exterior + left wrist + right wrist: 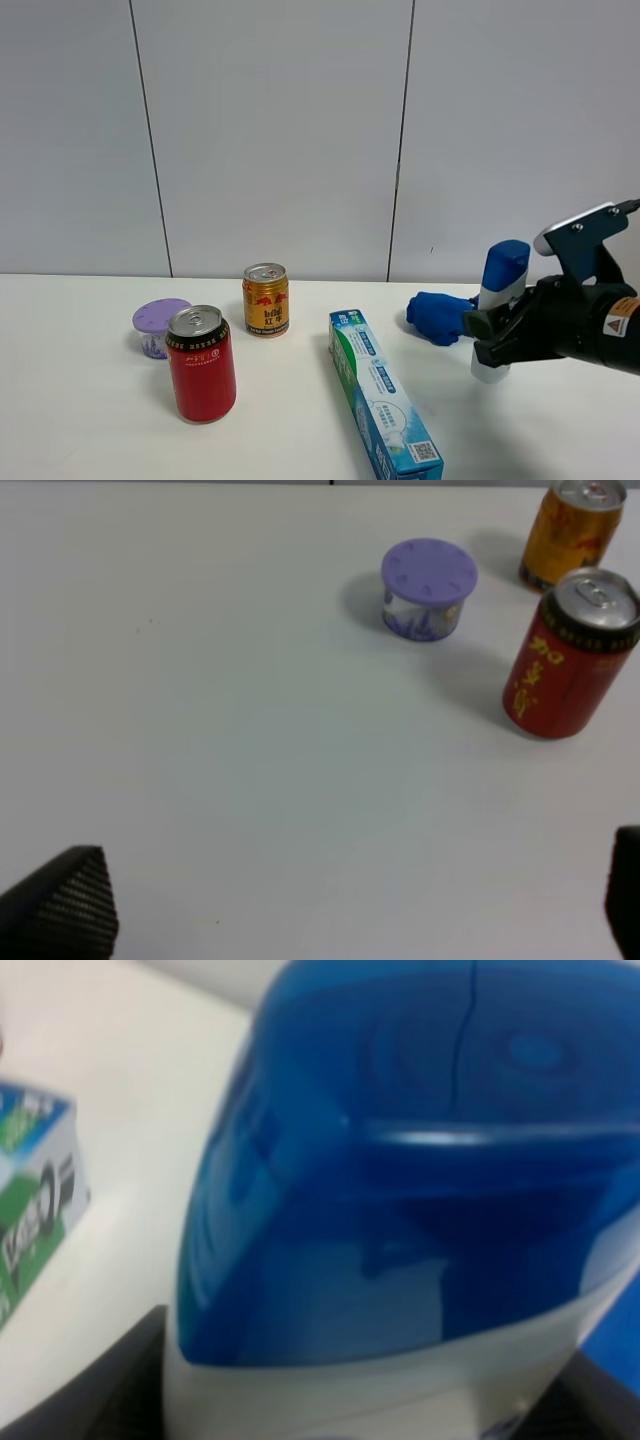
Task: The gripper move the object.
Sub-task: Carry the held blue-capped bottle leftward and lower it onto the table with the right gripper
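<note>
The white shampoo bottle (497,300) with a blue cap stands roughly upright at the right of the table. My right gripper (495,338), a black claw, is shut around the bottle's middle. I cannot tell whether the bottle's base rests on the table. In the right wrist view the blue cap (400,1160) fills the frame, with dark fingers (100,1385) at its sides. My left gripper (340,920) is open and empty over bare table. Only its black fingertips (60,910) show, and it is out of the exterior high view.
A long toothpaste box (385,400) lies left of the bottle. A blue cloth bundle (440,317) sits just behind it. A red can (201,363), a gold can (266,299) and a small purple-lidded jar (160,326) stand at centre left on the white table (80,400).
</note>
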